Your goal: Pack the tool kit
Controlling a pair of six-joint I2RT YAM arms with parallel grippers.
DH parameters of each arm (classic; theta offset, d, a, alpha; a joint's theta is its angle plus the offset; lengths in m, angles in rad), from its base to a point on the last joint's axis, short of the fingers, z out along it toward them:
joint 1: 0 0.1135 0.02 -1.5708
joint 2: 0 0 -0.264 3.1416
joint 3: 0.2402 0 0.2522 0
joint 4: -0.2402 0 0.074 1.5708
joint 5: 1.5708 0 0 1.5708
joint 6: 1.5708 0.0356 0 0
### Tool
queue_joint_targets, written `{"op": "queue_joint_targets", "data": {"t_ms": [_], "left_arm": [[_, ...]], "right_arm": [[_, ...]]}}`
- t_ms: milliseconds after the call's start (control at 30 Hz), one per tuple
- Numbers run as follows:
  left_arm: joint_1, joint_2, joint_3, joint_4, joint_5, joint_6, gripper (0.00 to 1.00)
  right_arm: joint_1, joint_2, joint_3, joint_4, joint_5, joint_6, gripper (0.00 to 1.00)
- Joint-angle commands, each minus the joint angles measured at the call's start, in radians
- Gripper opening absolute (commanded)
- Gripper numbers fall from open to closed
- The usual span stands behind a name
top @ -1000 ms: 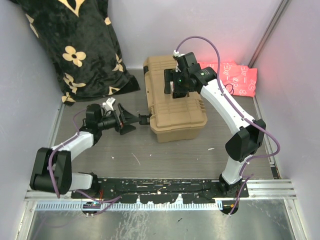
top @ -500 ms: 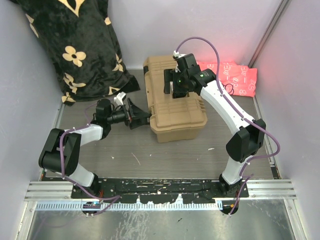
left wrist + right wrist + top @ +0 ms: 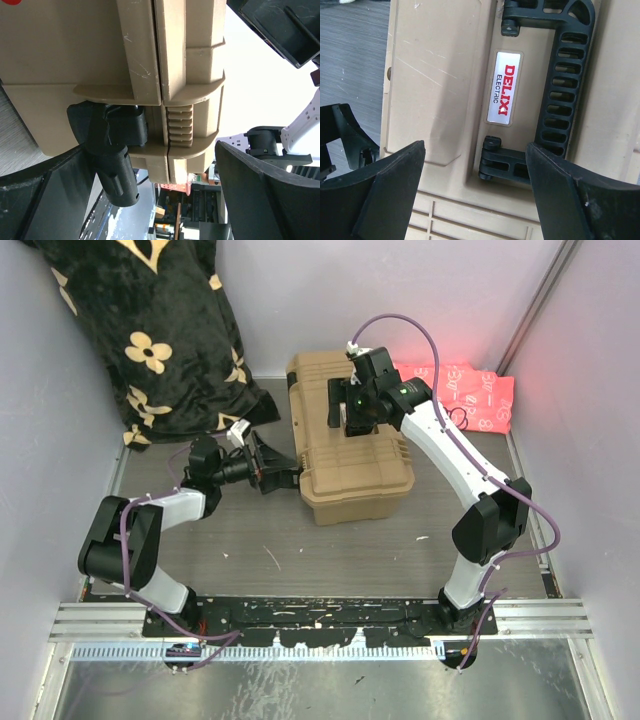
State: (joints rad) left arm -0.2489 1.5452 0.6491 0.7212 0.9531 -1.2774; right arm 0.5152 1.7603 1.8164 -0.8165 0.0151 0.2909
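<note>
1. So, your tan hard-plastic rectangular toolbox point(image 3: 345, 455) sits with its lid down near the back edge of the grey table point(image 3: 330, 550), roughly midway between the side edges.
2. Your left gripper point(image 3: 283, 470) is spread wide and empty at the box's left wall, with the black plastic latch point(image 3: 112, 145) between its fingers.
3. Your right gripper point(image 3: 475, 145) hangs over the lid, jaws wide too and holding nothing, beside the black slotted carry handle point(image 3: 565, 75).
4. A black floral blanket point(image 3: 150, 330) fills the back left corner, and a pink patterned cloth point(image 3: 465, 395) lies in the back right.
</note>
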Motion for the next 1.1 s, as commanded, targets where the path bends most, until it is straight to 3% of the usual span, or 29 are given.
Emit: {"op": "queue_joint_targets", "data": {"t_ms": [0,500,1067], "left_arm": [[-0.028,0.004,0.018,0.144,0.035,-0.035,0.98],[-0.061,0.034,0.055,0.201,0.036,-0.072,0.98],[-0.054,-0.078,0.051,0.128,0.064,-0.04,0.98]], "right_arm": [[0.005,-0.023,0.01,-0.076,-0.015,0.02,0.86],[0.005,-0.058,-0.031,-0.076,-0.007,0.027,0.87],[0.005,-0.065,-0.061,-0.054,-0.015,0.031,0.87]]}}
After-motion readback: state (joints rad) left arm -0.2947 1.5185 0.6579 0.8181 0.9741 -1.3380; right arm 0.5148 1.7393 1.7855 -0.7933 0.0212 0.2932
